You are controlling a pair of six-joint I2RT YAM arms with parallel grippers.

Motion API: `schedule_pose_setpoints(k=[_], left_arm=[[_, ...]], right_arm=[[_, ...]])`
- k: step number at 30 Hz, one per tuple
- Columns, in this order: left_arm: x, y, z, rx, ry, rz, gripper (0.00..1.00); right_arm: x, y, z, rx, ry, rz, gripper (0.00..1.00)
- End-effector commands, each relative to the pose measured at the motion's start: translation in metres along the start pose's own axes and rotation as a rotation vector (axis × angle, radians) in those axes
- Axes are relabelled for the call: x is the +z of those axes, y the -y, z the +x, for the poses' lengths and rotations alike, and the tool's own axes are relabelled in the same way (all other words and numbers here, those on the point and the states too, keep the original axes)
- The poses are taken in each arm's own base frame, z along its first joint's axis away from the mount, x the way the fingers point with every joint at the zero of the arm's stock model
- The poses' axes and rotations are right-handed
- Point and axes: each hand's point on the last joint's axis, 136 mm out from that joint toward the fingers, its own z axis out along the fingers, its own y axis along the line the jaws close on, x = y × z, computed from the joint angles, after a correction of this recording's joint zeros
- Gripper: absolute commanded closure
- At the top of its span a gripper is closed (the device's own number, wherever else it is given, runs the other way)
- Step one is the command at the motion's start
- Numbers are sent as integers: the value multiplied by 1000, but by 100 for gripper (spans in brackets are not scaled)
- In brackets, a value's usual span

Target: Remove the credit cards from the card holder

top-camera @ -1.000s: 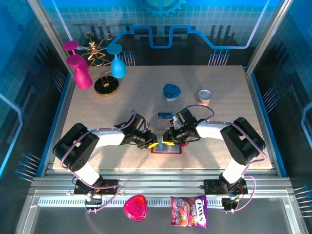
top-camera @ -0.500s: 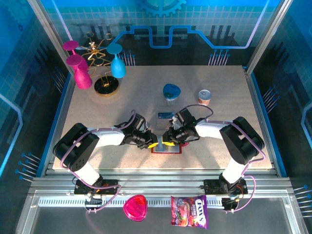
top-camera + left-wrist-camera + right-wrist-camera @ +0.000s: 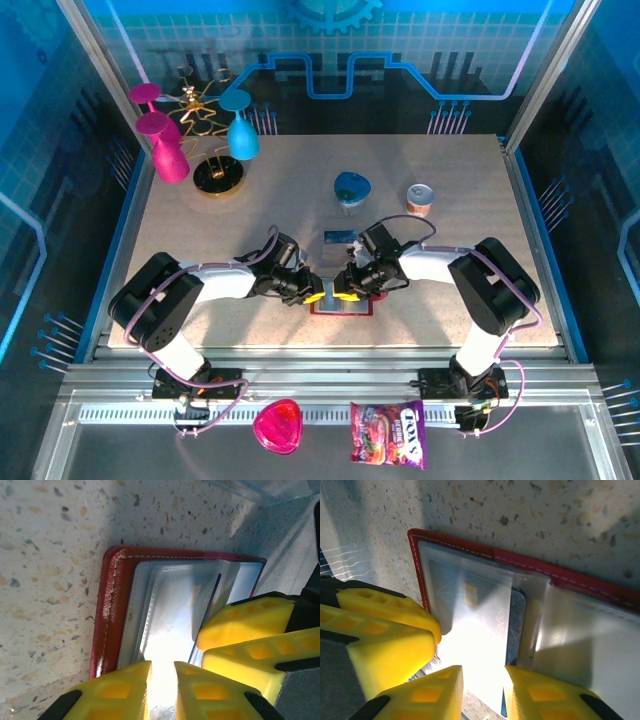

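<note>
The dark red card holder [image 3: 340, 313] lies open near the table's front edge, its clear pockets facing up [image 3: 107, 625] [image 3: 530, 562]. A grey-silver credit card [image 3: 470, 610] [image 3: 175, 600] with a chip sticks partly out of a pocket. A darker blue-grey card [image 3: 517, 615] lies under it. My left gripper [image 3: 312, 297] [image 3: 162, 680] rests its tips on the holder with a narrow gap between them and nothing pinched. My right gripper [image 3: 343, 294] [image 3: 482, 685] faces it from the other side, fingers apart over the silver card. A blue card [image 3: 340, 237] lies just behind the holder.
A clear plastic tray edge [image 3: 270, 490] sits just beyond the holder. A blue lidded dish [image 3: 351, 187] and a small can [image 3: 419, 198] stand further back, with a rack of pink and blue glasses [image 3: 190, 140] at the back left. In front of the arm bases are a pink heart dish [image 3: 277, 425] and a candy bag [image 3: 388, 434].
The right arm has drawn in slightly to the left. Both grippers stay over the card holder, and the left arm has not moved.
</note>
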Motion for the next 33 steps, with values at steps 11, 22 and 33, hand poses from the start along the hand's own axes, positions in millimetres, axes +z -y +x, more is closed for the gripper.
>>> schedule_pose_setpoints(k=[11, 22, 33], left_arm=[[3, -2, 2, -12, -20, -10, 81], [5, -7, 3, -23, -29, -25, 81], [-2, 10, -1, 0, -18, 0, 81]], right_arm=[[-8, 2, 2, -37, 6, 76, 72], [-12, 2, -1, -42, 20, 80, 72], [-24, -9, -1, -56, 52, 44, 72]])
